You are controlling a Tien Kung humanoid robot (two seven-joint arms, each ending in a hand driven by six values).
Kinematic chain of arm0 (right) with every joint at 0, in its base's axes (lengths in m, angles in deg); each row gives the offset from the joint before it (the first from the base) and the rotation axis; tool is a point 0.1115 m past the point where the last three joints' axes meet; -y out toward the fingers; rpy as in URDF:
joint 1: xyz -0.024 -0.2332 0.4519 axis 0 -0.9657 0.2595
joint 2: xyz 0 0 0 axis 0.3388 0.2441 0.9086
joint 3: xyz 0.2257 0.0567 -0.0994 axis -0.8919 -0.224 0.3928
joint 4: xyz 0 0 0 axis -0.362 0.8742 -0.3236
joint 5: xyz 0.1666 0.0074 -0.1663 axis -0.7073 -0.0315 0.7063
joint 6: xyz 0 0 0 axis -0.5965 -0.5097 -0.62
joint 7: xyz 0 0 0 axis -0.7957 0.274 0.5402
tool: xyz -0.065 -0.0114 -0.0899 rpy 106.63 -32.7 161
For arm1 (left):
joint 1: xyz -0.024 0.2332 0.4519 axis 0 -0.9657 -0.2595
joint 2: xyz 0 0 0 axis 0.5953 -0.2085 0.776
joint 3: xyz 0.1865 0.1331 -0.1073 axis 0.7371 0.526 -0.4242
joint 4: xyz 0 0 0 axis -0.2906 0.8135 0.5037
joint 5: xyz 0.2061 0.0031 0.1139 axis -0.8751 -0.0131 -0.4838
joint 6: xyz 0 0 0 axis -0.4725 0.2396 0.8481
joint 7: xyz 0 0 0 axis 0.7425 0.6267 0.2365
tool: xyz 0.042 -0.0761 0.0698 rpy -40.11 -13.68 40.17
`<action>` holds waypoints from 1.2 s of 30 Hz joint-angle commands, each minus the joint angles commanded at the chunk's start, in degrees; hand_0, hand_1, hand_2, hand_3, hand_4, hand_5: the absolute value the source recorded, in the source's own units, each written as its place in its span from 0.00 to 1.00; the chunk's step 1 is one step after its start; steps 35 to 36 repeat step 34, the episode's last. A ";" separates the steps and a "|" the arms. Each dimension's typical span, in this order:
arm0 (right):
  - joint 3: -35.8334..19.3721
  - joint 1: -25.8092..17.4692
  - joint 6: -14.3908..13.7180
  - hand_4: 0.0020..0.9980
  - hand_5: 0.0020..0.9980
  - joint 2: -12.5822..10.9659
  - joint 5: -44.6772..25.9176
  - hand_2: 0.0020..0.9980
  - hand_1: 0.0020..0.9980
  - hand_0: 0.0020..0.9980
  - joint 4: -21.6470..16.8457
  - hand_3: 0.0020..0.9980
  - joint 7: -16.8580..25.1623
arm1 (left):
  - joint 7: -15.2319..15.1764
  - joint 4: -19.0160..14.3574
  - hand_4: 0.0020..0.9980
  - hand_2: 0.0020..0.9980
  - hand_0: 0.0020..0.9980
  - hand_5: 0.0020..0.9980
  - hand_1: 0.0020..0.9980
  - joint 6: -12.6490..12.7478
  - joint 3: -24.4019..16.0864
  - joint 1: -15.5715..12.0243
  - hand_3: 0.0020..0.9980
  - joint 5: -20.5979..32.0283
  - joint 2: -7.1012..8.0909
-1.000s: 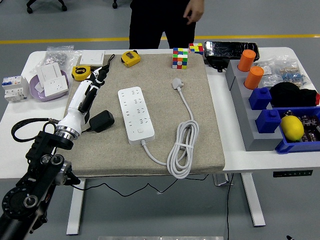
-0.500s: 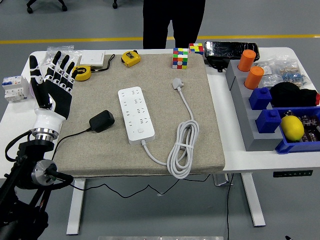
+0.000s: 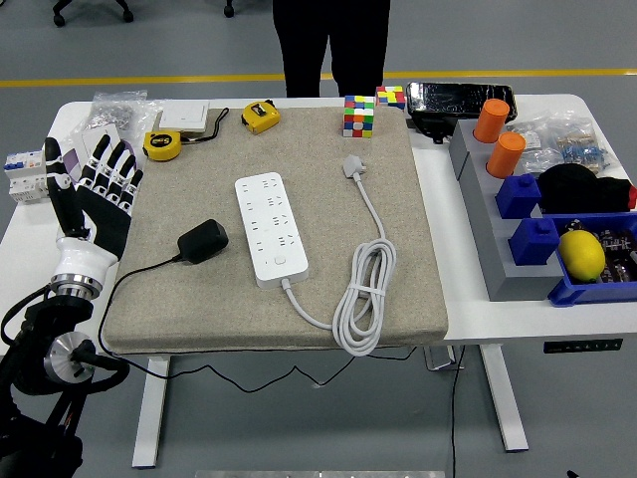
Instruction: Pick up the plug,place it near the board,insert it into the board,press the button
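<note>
Since half a second ago the left hand (image 3: 95, 194) has shifted slightly left, still around the purple tray (image 3: 72, 177) at about the same height, and a second ago it was stretched out along the mat next to the plug (image 3: 203, 240). Now its fingers are spread, palm facing up, holding nothing. No right arm anywhere in the shot.

Only the head view to go on. That plug is a black adapter block lying on the mat just left of the board (image 3: 270, 228), near it but not touching, with its thin black cable (image 3: 139, 271) running off to the left and down over the mat's front edge. My guess: it's light, rigid plastic, a bit slick, so I'd pinch it across the two long sides of the body and not by the cable, which is floppy and will drag a bit as it lifts. I can't see the prongs from here, so it'll probably need turning before insertion.

Room looks decent — open mat between hand and plug, and the board's sockets are all free. The button sits at the board's near end. Its own white cord (image 3: 363, 289) coils to the right, out of the way. A tape measure (image 3: 161, 145) sits just past the mat's far-left corner, and a person (image 3: 328, 45) stands at the far side, hands not in view.
</note>
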 joint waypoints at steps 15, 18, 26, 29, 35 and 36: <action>-0.51 -0.03 -0.01 1.00 0.88 0.19 0.23 0.74 0.75 0.84 0.00 0.77 0.07 | 0.42 -2.18 1.00 0.90 0.99 1.00 0.95 2.04 -1.57 -0.69 0.90 -9.58 -0.01; -0.60 -0.09 -0.04 1.00 0.88 0.21 0.26 0.74 0.75 0.84 0.00 0.77 0.10 | 1.07 -2.75 1.00 0.88 0.95 1.00 0.93 2.79 -2.18 -0.86 0.88 -13.09 -0.09; -0.97 -0.27 -0.10 1.00 0.88 0.26 0.55 0.74 0.75 0.84 0.00 0.78 0.05 | 2.35 -4.12 1.00 0.87 0.94 1.00 0.91 4.05 -3.55 -0.80 0.87 -20.54 -0.16; -0.95 -0.33 -0.08 1.00 0.88 0.31 0.51 0.74 0.75 0.85 0.00 0.77 0.11 | 2.40 -4.19 1.00 0.86 0.94 1.00 0.91 4.10 -4.00 -0.83 0.86 -20.91 0.03; -0.94 -0.33 -0.09 1.00 0.88 0.32 0.40 0.74 0.75 0.85 0.00 0.77 0.19 | 2.38 -4.57 1.00 0.86 0.94 1.00 0.91 4.61 -4.82 -0.94 0.86 -22.44 0.24; -0.94 -0.33 -0.09 1.00 0.88 0.32 0.40 0.74 0.75 0.85 0.00 0.77 0.19 | 2.38 -4.57 1.00 0.86 0.94 1.00 0.91 4.61 -4.82 -0.94 0.86 -22.44 0.24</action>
